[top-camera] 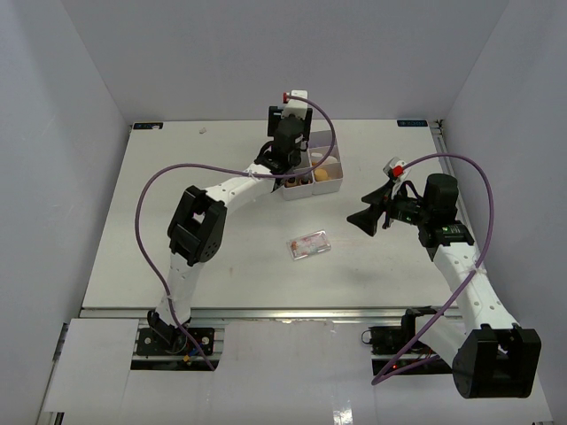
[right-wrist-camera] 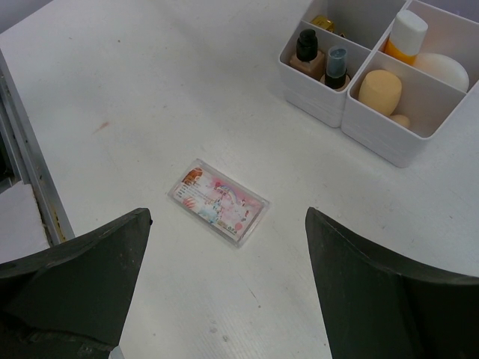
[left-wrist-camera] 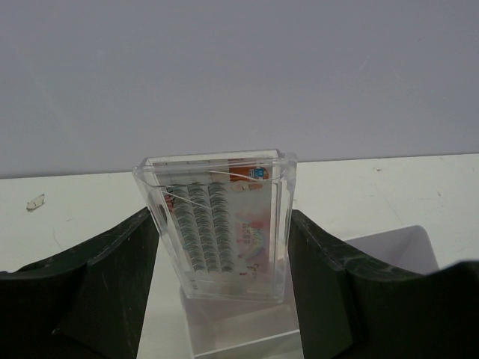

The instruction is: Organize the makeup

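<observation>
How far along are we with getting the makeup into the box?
Done: two bottles, a yellow-orange tube, a tan sponge and a white oval piece sit in the white box. In hand: the left gripper holds a clear packet over the box. Left: a second packet lies on the table, the open right gripper pointed at it.

A white box (top-camera: pixel 328 190) with 6 compartments sits on the white table (top-camera: pixel 177 204), toward its far edge. A small pale scrap (top-camera: pixel 202 130) lies near the far left corner. Plain pale walls (top-camera: pixel 266 53) close 3 sides, and a metal rail (top-camera: pixel 266 312) lines the near edge.
</observation>
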Robot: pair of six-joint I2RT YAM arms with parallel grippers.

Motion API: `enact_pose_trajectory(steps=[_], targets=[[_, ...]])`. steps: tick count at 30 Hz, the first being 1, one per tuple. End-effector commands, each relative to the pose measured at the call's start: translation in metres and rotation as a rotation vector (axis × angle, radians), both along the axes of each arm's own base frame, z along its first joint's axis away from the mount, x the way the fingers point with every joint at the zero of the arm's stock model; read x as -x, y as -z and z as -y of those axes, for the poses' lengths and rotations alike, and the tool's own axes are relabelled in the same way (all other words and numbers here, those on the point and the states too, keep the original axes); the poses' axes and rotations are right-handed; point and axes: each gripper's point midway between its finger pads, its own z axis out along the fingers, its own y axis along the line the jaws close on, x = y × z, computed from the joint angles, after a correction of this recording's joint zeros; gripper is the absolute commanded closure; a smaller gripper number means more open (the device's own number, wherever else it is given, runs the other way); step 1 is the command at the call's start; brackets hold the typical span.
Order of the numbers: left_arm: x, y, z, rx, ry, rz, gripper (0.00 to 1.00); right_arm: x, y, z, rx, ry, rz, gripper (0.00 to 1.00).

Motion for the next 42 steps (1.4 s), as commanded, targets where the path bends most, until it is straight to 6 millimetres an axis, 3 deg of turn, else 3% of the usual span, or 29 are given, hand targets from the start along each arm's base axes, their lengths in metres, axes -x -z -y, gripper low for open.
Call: enact_pose_trajectory(steps=[1,14,16,21,27,35,42], targets=[[-0.004,-0.013,0.005,0.025,-0.017,0.032,0.98,-0.002,-0.008,-0.001,-0.013,-0.010,0.034,0.10],[-0.004,0.013,0.011,-0.002,-0.020,-0.002,0.95,-0.001,-0.009,-0.002,-0.016,-0.016,0.038,0.10],[-0.004,0.018,0.010,-0.003,-0.028,-0.009,0.89,-0.001,-0.010,-0.002,-0.016,-0.017,0.038,0.10],[0.000,0.021,0.012,0.009,-0.023,-0.027,0.50,-0.001,-0.009,-0.002,-0.015,-0.015,0.037,0.10],[0.011,0.008,0.024,0.026,0.064,-0.039,0.24,-0.001,-0.007,-0.001,-0.008,-0.014,0.042,0.10],[0.032,-0.011,0.031,0.066,0.164,-0.079,0.14,0.003,-0.005,0.001,-0.006,-0.045,0.061,0.10],[0.055,-0.041,0.036,0.084,0.280,-0.092,0.05,0.016,-0.003,-0.003,-0.026,-0.137,0.065,0.10]])
